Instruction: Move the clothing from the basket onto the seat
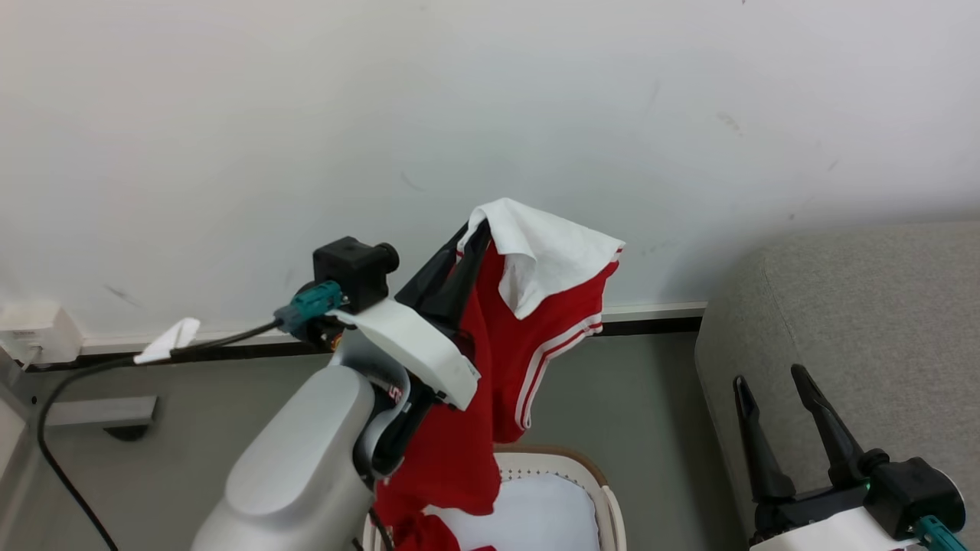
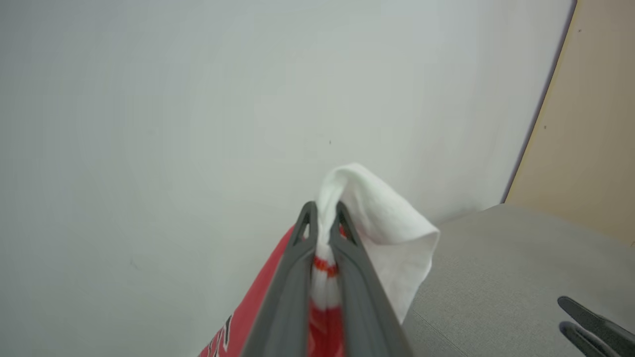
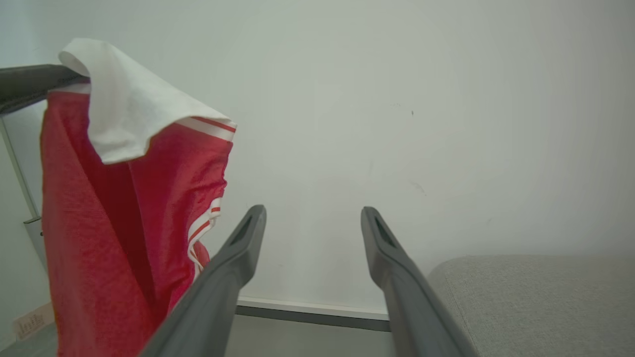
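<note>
My left gripper (image 1: 473, 229) is raised high and shut on the red clothing (image 1: 498, 352), pinching its white panel (image 2: 382, 223) between the fingers. The garment hangs down from the gripper, and its lower end still reaches into the cream basket (image 1: 605, 490) at the bottom of the head view. More red fabric (image 1: 429, 532) lies in the basket. The same garment (image 3: 124, 208) hangs at the left of the right wrist view. The grey seat (image 1: 857, 321) stands to the right. My right gripper (image 1: 769, 379) is open and holds nothing, low in front of the seat.
A pale white-blue pad (image 1: 536, 513) lies in the basket. A white wall runs behind everything, with a dark skirting strip (image 1: 651, 325) at the grey floor. A black cable (image 1: 53, 413) and a white box (image 1: 34, 329) sit at the far left.
</note>
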You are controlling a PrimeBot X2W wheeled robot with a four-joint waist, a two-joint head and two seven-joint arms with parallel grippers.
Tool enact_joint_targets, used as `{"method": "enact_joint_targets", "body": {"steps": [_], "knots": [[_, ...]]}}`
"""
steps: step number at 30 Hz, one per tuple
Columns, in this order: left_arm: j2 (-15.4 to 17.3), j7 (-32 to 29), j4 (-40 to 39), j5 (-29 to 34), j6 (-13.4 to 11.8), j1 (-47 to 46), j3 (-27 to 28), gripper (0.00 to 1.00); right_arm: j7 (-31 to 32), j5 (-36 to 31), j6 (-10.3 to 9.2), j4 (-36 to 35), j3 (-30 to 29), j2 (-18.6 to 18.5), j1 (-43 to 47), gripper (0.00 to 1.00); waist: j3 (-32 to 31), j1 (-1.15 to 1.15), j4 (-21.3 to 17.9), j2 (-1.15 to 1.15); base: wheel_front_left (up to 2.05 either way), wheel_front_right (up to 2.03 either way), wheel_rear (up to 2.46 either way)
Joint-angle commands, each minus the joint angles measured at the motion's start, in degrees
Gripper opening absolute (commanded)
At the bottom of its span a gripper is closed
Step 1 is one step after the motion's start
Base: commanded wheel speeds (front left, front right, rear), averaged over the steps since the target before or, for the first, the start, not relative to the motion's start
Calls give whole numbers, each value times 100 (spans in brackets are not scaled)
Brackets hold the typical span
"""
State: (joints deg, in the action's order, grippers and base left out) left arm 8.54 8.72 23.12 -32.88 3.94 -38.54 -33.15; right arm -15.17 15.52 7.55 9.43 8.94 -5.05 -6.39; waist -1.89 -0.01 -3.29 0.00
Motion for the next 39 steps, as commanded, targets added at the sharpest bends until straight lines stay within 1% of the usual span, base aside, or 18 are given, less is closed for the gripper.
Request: {"method": "enact_joint_targets", "body": {"steps": [1, 8, 15, 21, 28, 31, 35, 39], "knots": [[68, -54, -123, -27, -43, 31, 37, 0, 3, 32, -11, -5, 28, -33, 38, 100, 2, 1, -4, 0, 0, 0, 0], [162, -207, -483, -80, -183, 157, 36, 0, 3, 82, -11, 15, 153, -66, -39, 100, 70, 1, -58, 0, 0, 0, 0], [177, -284, -671, -130, -198, 244, -14, 0, 3, 162, -11, 67, 365, -108, -73, 100, 127, 1, -86, 0, 0, 0, 0], [56, -372, -849, -230, -111, 293, -154, 0, 3, 534, -11, 351, 1053, -441, -314, 100, 149, 1, 7, 0, 0, 0, 0], [-102, -478, -1063, -258, -23, 294, -402, 0, 3, 1080, -11, 1219, 1794, -855, -1030, 100, 106, 1, 265, 0, 0, 0, 0], [-156, -542, -1160, -264, 9, 273, -514, 0, 10, 1348, -11, 1582, 2244, -989, -1367, 100, 84, 1, 394, 0, 0, 0, 0], [-222, -608, -1243, -296, 44, 269, -655, 0, 13, 1734, -11, 2039, 2806, -1063, -1779, 100, 60, 1, 573, 0, 0, 0, 0], [-311, -655, -1328, -375, 77, 292, -794, 0, 13, 2163, -11, 2393, 3402, -1050, -2111, 100, 49, 1, 778, 0, 0, 0, 0]]}}
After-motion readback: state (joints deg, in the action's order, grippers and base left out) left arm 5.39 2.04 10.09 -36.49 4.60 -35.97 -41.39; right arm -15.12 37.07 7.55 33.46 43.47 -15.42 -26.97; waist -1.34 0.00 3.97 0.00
